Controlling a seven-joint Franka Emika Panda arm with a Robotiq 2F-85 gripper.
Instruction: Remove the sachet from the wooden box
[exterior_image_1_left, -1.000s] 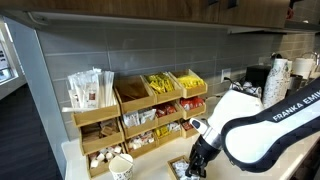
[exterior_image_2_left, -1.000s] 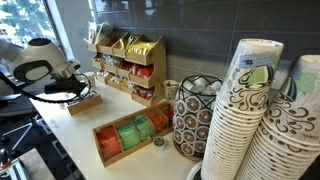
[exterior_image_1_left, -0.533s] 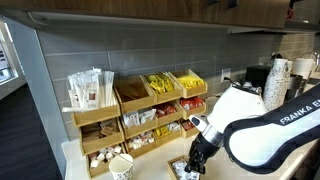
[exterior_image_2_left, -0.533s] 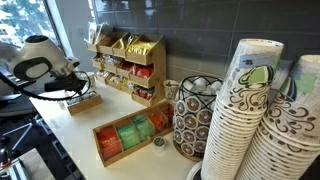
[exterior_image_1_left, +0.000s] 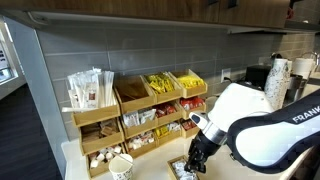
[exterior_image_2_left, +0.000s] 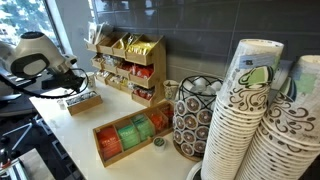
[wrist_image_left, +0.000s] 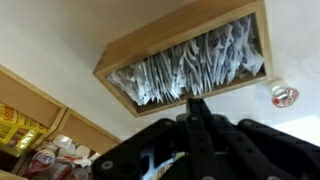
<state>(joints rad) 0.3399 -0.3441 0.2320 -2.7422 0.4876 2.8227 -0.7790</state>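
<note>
The wooden box (wrist_image_left: 176, 31) is a small low light-wood tray filled with several white sachets (wrist_image_left: 190, 64). In the wrist view my gripper (wrist_image_left: 197, 106) has its two dark fingers pressed together just outside the box's near rim, and I see no sachet between the tips. In both exterior views the gripper (exterior_image_1_left: 197, 160) (exterior_image_2_left: 74, 91) hangs just above the box (exterior_image_1_left: 181, 169) (exterior_image_2_left: 86, 103) on the white counter. The arm hides part of the box in one exterior view.
A tiered wooden rack (exterior_image_1_left: 140, 110) (exterior_image_2_left: 130, 65) of packets stands against the tiled wall. A paper cup (exterior_image_1_left: 121, 166) stands by it. A long wooden tray (exterior_image_2_left: 128, 136), a round wire rack of coffee pods (exterior_image_2_left: 192, 118) and stacked paper cups (exterior_image_2_left: 250, 120) are nearby. A small foil cup (wrist_image_left: 284, 96) lies beside the box.
The arm has risen a little from the box. The gripper fingers stay together.
</note>
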